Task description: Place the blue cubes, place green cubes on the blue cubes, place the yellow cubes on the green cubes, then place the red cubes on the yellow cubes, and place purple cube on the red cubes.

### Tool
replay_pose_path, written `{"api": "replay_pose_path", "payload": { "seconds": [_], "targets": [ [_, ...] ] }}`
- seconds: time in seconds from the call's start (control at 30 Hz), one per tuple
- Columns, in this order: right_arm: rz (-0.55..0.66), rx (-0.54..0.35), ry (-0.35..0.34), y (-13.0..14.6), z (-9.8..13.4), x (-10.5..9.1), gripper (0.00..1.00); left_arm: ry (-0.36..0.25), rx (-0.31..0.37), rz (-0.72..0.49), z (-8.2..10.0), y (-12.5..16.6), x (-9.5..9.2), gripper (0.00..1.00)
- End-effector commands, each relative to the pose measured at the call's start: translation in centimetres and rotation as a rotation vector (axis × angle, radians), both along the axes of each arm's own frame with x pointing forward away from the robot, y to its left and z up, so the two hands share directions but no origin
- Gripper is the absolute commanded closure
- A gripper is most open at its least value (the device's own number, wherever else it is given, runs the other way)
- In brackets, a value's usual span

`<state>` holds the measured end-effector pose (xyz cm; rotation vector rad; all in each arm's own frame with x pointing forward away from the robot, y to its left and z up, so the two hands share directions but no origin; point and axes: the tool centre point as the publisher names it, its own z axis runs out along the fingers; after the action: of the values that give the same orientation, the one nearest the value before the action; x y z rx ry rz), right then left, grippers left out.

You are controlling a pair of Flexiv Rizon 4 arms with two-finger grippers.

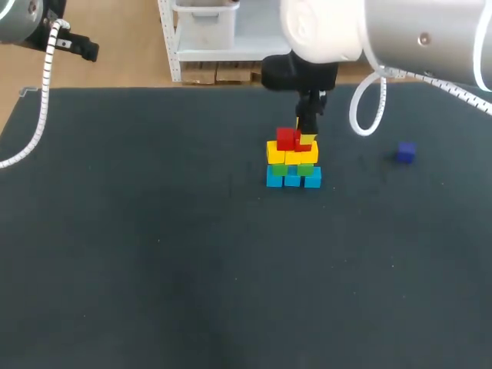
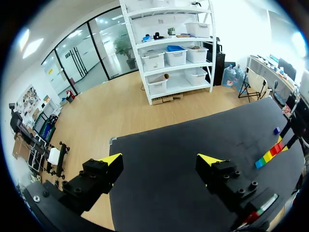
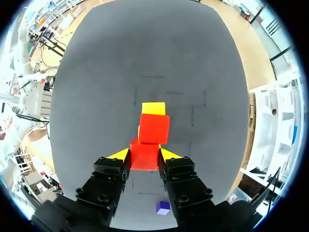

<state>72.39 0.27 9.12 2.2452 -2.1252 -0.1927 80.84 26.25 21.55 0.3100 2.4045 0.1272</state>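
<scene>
Between the right jaws a red cube (image 3: pixel 144 154) is clenched from two sides. It is held at the top of the stack, touching or nearly touching a second red cube (image 3: pixel 154 128) just ahead of them. Under both lie the yellow cubes (image 1: pixel 278 151), then the green cubes (image 1: pixel 278 168), then the blue cubes (image 1: pixel 293 177) on the bench (image 1: pixel 154 254).

Trouble is judged most likely at the release. If the held cube is let go while it overhangs the yellow layer's edge, it may be tipped off the side. If the jaws are spread while still low, the neighbouring red cube could be brushed and pushed askew. The tower is narrow and nothing binds its layers, so a sideways nudge could shift several rows at once. Should the two red cubes be left uneven or gapped, a poor seat would be offered to the purple cube (image 1: pixel 406 152). That cube lies on the bench well apart from the stack and behind the right jaws.

The bench is covered in a dark, matte surface with faint lines ahead of the right jaws. A dropped cube is judged unlikely to bounce far on it.

Working room is not crowded by the other arm. The left jaws are released and hold nothing, and the stack is seen far off ahead and to one side of them.
</scene>
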Motion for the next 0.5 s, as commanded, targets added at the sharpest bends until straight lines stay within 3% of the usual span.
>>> {"api": "replay_pose_path", "payload": {
  "seconds": [0.03, 0.5],
  "targets": [
    [-0.001, 0.001, 0.003, 0.0, -0.17, 0.1, 1.0, 0.0, -0.002, -0.002, 0.01, 0.08, -0.01, 0.0],
    [0.002, 0.008, 0.003, 0.03, -0.19, 0.23, 1.0, 0.0, -0.002, -0.002, 0.01, 0.08, -0.01, 0.0]
  ]
}}
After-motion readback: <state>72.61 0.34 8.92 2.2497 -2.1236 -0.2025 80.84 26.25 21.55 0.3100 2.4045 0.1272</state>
